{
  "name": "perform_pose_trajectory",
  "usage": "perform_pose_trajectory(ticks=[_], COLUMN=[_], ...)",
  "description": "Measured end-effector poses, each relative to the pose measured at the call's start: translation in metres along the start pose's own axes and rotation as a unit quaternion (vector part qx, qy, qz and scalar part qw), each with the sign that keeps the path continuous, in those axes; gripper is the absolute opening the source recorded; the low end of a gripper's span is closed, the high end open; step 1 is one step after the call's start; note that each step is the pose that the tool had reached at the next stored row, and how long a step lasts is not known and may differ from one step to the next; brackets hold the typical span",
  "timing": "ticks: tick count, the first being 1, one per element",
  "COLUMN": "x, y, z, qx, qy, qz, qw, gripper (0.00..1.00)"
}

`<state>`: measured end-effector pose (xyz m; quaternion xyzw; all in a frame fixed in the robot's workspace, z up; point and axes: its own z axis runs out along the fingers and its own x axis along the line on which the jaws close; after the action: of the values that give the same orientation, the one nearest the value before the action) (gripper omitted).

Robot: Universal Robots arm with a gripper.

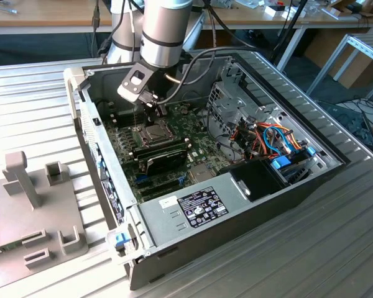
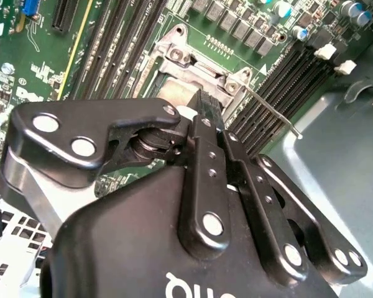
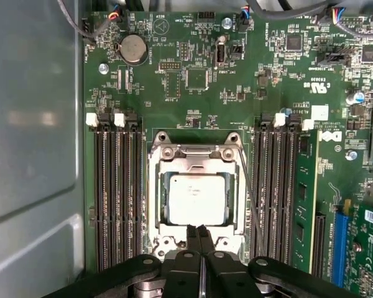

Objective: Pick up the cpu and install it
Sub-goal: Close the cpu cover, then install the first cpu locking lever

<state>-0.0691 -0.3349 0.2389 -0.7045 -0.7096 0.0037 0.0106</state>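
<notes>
The computer case (image 1: 248, 231) lies open on the table (image 1: 37, 105). Inside, on the motherboard (image 3: 193, 81), the cpu (image 3: 196, 198) sits in the socket (image 3: 197, 152), memory slots (image 3: 115, 186) flanking it on both sides. The gripper (image 3: 198, 232) hangs just over the socket's edge.

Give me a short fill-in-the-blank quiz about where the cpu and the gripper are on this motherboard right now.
1. The cpu lies inside the socket on the ___ motherboard.
2. The gripper hovers by the socket's edge with its jaws ___.
3. Long black memory slots flank the socket on ___ sides.

Missing words: green; shut; both.
</notes>
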Motion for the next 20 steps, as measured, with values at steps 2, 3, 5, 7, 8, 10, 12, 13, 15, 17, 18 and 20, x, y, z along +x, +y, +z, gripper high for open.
perform_pose_trajectory(ticks=[2,3,5,7,8,10,12,13,15,17,18,20], x=[0.0000,0.0001,0.0001,0.0000,0.0000,0.0000,-0.0001,-0.0001,0.0000,-0.0001,-0.0001,-0.0001], y=[-0.0001,0.0000,0.0001,0.0040,0.0058,0.0099,0.0142,0.0160,0.0161,0.0212,0.0213,0.0214], z=[-0.0040,-0.0053,-0.0053,-0.0056,-0.0056,-0.0057,-0.0058,-0.0059,-0.0058,-0.0059,-0.0059,-0.0059], qx=[0.0000,0.0000,0.0000,0.0001,0.0001,0.0003,0.0005,0.0006,0.0005,0.0005,0.0005,0.0005], qy=[-0.0001,-0.0001,-0.0001,-0.0005,-0.0004,-0.0004,-0.0005,-0.0005,-0.0004,-0.0004,-0.0004,-0.0004], qz=[0.000,0.000,0.000,0.000,0.000,0.001,0.001,0.001,0.001,0.002,0.002,0.002], qw=[1.00000,1.00000,1.00000,1.00000,1.00000,1.00000,1.00000,1.00000,1.00000,1.00000,1.00000,1.00000], gripper=[0.11,0.11,0.11,0.11,0.11,0.11,0.11,0.11,0.11,0.11,0.11,0.11])
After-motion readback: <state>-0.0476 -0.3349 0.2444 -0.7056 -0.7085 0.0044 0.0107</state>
